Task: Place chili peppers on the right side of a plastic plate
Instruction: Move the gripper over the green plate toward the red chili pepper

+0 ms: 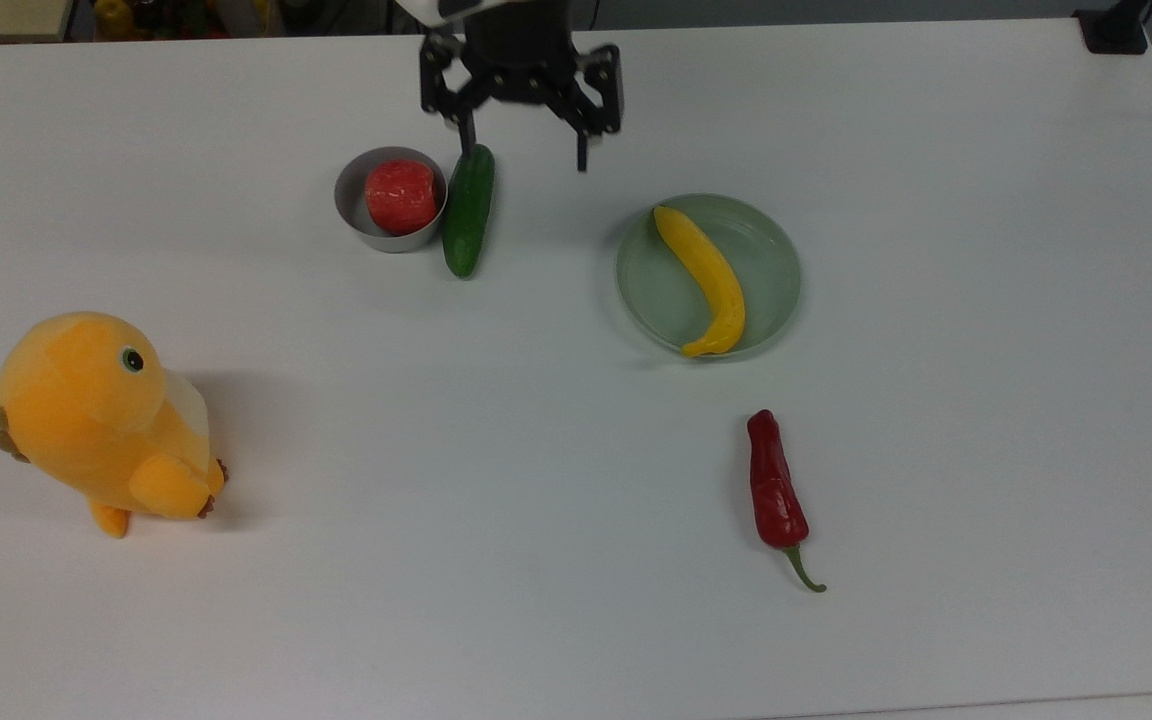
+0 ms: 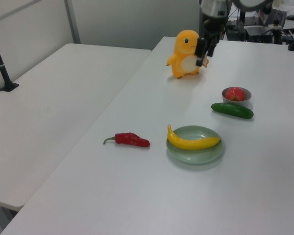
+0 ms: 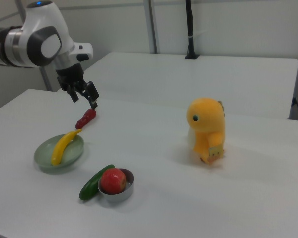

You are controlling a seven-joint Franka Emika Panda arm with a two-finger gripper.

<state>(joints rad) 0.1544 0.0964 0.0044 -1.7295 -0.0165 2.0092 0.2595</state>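
The dark-red chili pepper (image 1: 774, 490) lies flat on the white table, stem toward the top view's bottom, below the pale green plastic plate (image 1: 771, 262). They are apart. A yellow banana-shaped fruit (image 1: 708, 282) lies across the plate. My gripper (image 1: 524, 155) hangs open and holds nothing, above the table between the cucumber (image 1: 466, 210) and the plate, far from the chili. In the left view the chili (image 2: 132, 140) is left of the plate (image 2: 196, 155). In the right view the gripper (image 3: 84, 100) hovers above the chili (image 3: 86, 119) and beyond the plate (image 3: 43, 157).
A grey bowl (image 1: 383, 237) holding a red fruit (image 1: 401, 195) touches the cucumber at the top view's upper middle. An orange plush toy (image 1: 101, 420) stands at the top view's left. A second white table (image 2: 49, 112) adjoins on the left view's left.
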